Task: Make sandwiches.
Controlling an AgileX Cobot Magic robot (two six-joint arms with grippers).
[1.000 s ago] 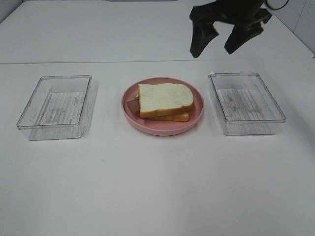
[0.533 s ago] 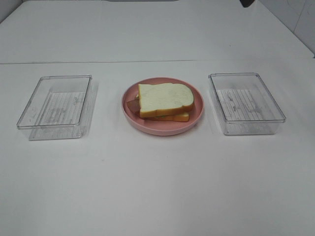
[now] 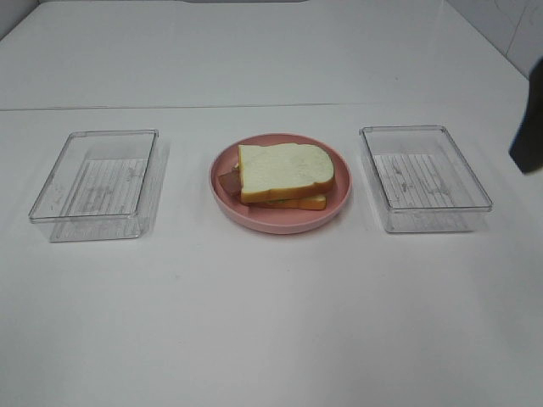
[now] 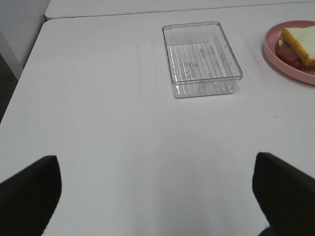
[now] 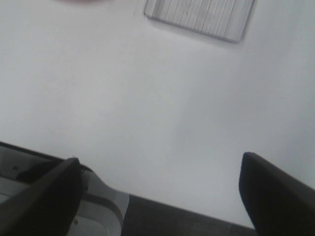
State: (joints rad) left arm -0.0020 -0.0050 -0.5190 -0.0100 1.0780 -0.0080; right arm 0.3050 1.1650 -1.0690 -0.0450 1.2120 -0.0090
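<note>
Both grippers stand with jaws spread wide and nothing between them. Seen from its wrist camera, the left gripper (image 4: 157, 196) hangs over bare white table (image 3: 271, 322), its two dark fingertips apart at the picture's lower corners; the right gripper (image 5: 160, 191) is likewise parted and empty, over the table near its edge, where grey floor or frame shows beyond. In the high view only a dark sliver of the right arm (image 3: 530, 127) enters at the right border, well apart from everything on the table. Further out, the sandwich (image 3: 284, 175) sits on the round pink plate (image 3: 280, 222) at the middle: a white bread slice with orange-brown crust on top, a second slice beneath, brown bacon peeping out on the left side. It looks fully stacked, which would explain why both arms are held clear of it. Flanking the plate, near but not touching, are two clear plastic trays, the left tray (image 3: 95, 182) and the right tray (image 3: 424, 176), both holding nothing; they were probably the ingredient bins. Nothing stands between either gripper and the plate.
</note>
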